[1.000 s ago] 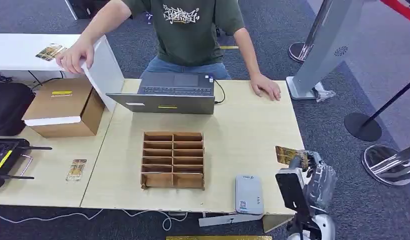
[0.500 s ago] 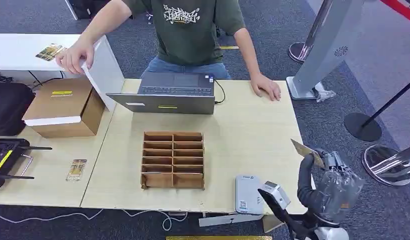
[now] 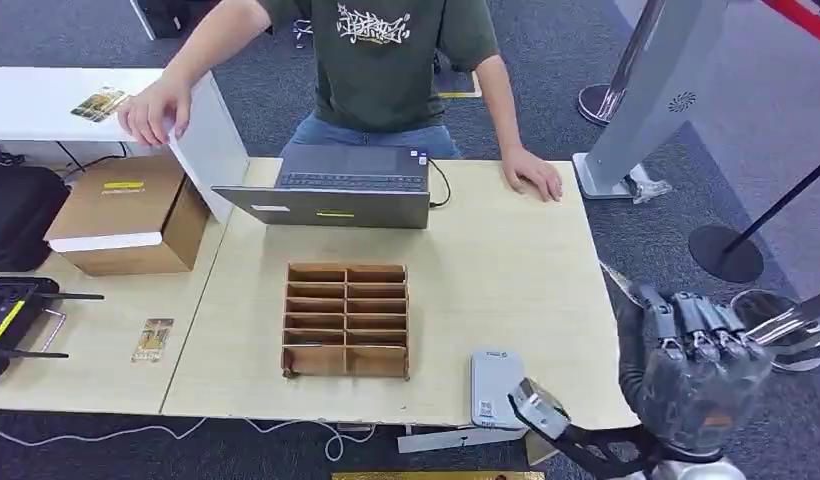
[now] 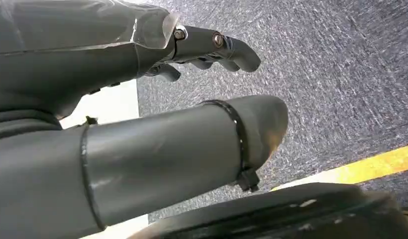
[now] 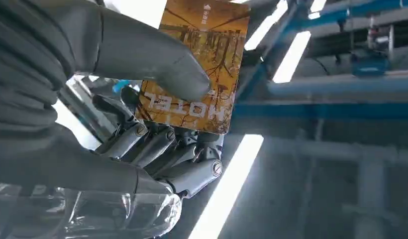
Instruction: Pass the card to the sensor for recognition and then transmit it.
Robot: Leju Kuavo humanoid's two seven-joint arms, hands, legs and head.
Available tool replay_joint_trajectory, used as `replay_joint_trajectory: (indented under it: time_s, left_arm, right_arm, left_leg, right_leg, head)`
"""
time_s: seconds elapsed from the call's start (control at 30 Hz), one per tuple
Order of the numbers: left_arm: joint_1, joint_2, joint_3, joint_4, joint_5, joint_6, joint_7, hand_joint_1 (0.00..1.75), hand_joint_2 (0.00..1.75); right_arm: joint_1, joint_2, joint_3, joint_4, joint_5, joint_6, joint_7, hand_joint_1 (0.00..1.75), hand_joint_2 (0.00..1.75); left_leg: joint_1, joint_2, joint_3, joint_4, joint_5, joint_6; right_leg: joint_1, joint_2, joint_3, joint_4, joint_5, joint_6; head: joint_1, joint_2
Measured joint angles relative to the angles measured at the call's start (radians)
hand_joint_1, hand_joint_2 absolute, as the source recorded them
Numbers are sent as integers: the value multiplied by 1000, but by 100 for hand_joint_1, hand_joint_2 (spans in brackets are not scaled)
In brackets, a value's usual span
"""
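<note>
My right hand point(image 3: 691, 370) hangs just past the table's right front corner, its back toward the head camera. It pinches an orange hotel card point(image 5: 197, 64) between thumb and fingers, the printed face turned to the wrist camera. From the head the card point(image 3: 619, 281) shows edge-on as a thin strip above the fingers. The grey card sensor point(image 3: 497, 388) lies flat near the table's front edge, left of that hand and apart from it. My left hand point(image 4: 142, 124) hangs over carpet, fingers loosely apart, holding nothing.
A wooden slotted organiser point(image 3: 346, 318) sits mid-table and a laptop point(image 3: 336, 185) behind it. A person point(image 3: 386, 60) sits at the far side with one hand point(image 3: 533, 172) on the table. A cardboard box point(image 3: 126, 215) and another card point(image 3: 153, 339) lie left. Stanchion bases point(image 3: 776, 330) stand right.
My right hand has swung right and nearer the camera, off the table's edge, turning over so the card went from face-on to edge-on. The person has leaned slightly.
</note>
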Motion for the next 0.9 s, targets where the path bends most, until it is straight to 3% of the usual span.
replay_joint_trajectory:
  time_s: [0.13, 0.2, 0.63, 0.77, 0.9]
  left_arm:
    - [0, 5, 0, 0, 0, -9, -17, 0, 0]
    - [0, 6, 0, 0, 0, -10, -20, 0, 0]
    - [-6, 16, 0, 6, 1, 3, -38, 0, 0]
    - [-17, 16, -5, 25, 4, 30, -32, 0, 0]
    - [-21, 22, -8, 33, 1, 26, -35, 0, 0]
  right_arm:
    - [-31, 35, -104, -39, 0, 0, -124, 175, 175]
    - [-40, 35, -137, -48, 0, 0, -151, 175, 175]
    - [-210, -23, -174, 42, 0, 1, -164, 175, 175]
    - [-294, -49, -143, 135, 0, 1, -127, 175, 175]
    - [-377, -89, -44, 263, 1, 2, 21, 175, 175]
  left_leg:
    - [0, 0, 0, 0, 0, 0]
    - [0, 0, 0, 0, 0, 0]
    - [0, 0, 0, 0, 0, 0]
    - [0, 0, 1, 0, 0, 0]
    - [0, 0, 1, 0, 1, 0]
  right_leg:
    - [0, 0, 0, 0, 0, 0]
    - [0, 0, 1, 0, 0, 0]
    - [0, 0, 1, 0, 0, 0]
    - [0, 0, 2, 0, 1, 0]
    - [0, 0, 2, 0, 1, 0]
  head:
    - [-1, 0]
    - [0, 0]
    - [0, 0]
    - [0, 0]
    - [0, 0]
